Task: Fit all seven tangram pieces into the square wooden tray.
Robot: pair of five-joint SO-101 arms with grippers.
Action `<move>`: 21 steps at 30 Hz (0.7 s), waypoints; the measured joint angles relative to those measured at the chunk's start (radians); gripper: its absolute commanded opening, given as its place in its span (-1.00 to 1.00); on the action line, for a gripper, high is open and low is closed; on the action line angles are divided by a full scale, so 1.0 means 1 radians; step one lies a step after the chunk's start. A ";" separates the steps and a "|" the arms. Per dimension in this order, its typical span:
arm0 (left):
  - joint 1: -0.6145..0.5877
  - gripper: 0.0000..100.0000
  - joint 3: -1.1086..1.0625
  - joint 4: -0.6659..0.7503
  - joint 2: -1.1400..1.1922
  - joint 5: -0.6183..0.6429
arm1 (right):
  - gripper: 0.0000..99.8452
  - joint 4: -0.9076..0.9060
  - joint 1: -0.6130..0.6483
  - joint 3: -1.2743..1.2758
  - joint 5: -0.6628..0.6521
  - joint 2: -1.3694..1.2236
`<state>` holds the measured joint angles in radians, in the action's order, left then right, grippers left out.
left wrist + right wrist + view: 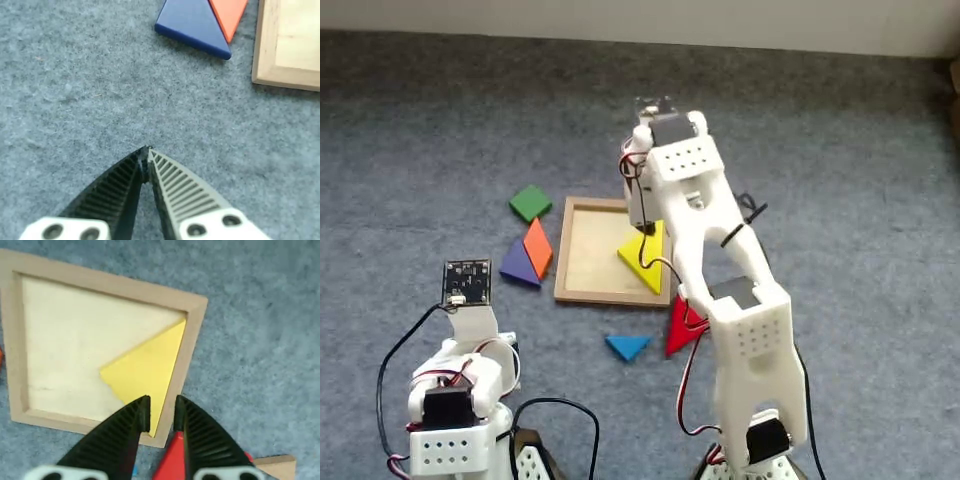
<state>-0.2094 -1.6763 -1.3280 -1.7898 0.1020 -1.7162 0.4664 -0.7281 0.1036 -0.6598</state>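
Observation:
The square wooden tray (563, 262) lies mid-table with a yellow triangle (647, 256) flat inside, against its right wall. My right gripper (161, 412) hovers over that triangle (147, 370) near the tray's rim (192, 347), fingers slightly open with nothing between them. A red triangle (682, 325) and a small blue triangle (627, 346) lie in front of the tray. To its left are a green square (530, 203), an orange piece (537, 247) and a dark blue triangle (518, 265). My left gripper (146, 156) is shut over bare carpet, short of the dark blue triangle (192, 22).
Grey carpet covers the whole table. The right arm (720, 260) reaches over the tray's right side and hides part of the red triangle. A tan wooden piece (272, 465) lies beside the red triangle (172, 462). The left arm's base (450, 420) stands at the front left.

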 measured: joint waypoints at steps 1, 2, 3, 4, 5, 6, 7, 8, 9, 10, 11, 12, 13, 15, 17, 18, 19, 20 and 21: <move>0.000 -0.99 0.000 0.000 0.000 0.000 | -0.96 0.000 0.000 -0.009 -0.005 0.000; 0.000 -0.99 0.000 0.000 0.000 -0.002 | -0.97 0.000 0.003 -0.011 -0.005 0.002; 0.000 -0.99 0.000 0.000 0.000 -0.002 | -0.97 -0.002 0.008 -0.009 -0.006 0.005; 0.000 -0.99 0.000 0.000 0.000 -0.002 | -0.97 -0.002 0.015 0.005 -0.006 0.021; 0.000 -0.99 0.000 0.000 0.000 -0.002 | -0.97 -0.002 0.025 0.026 -0.008 0.049; 0.000 -0.99 0.000 0.000 0.000 -0.002 | -0.97 -0.002 0.032 0.057 -0.008 0.086; 0.000 -0.99 0.000 0.000 0.000 -0.002 | -0.97 -0.002 0.040 0.092 -0.008 0.135; 0.000 -0.99 0.000 0.000 0.000 -0.002 | -0.97 -0.002 0.046 0.132 -0.008 0.186; 0.000 -0.99 0.000 0.000 0.000 -0.002 | -0.97 -0.002 0.049 0.176 -0.008 0.235; 0.000 -0.99 0.000 0.000 0.000 -0.002 | -0.97 -0.002 0.049 0.221 -0.015 0.282; 0.000 -0.99 0.000 0.000 0.000 -0.002 | -0.97 -0.002 0.049 0.270 -0.026 0.327; 0.000 -0.99 0.000 0.000 0.000 -0.002 | -0.97 -0.002 0.046 0.319 -0.044 0.368; 0.000 -0.99 0.000 0.000 0.000 -0.002 | -0.97 -0.002 0.046 0.371 -0.061 0.404; 0.000 -0.99 0.000 0.000 0.000 -0.002 | -0.97 -0.002 0.048 0.483 -0.086 0.468; 0.000 -0.99 0.000 0.000 0.000 -0.002 | -0.97 -0.002 0.048 0.586 -0.097 0.526; 0.000 -0.99 0.000 0.000 0.000 -0.002 | -0.97 0.000 0.049 0.637 -0.098 0.555; 0.000 -0.99 0.000 0.000 0.000 -0.002 | -0.97 0.005 0.049 0.686 -0.098 0.588; 0.000 -0.99 0.000 0.000 0.000 -0.002 | -0.97 0.015 0.049 0.740 -0.101 0.620; 0.000 -0.99 0.000 0.000 0.000 -0.002 | -0.97 0.026 0.049 0.795 -0.110 0.652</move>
<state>-0.2094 -1.6763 -1.3280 -1.7898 0.1005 -1.6901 0.5155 0.0667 -0.0069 -0.0077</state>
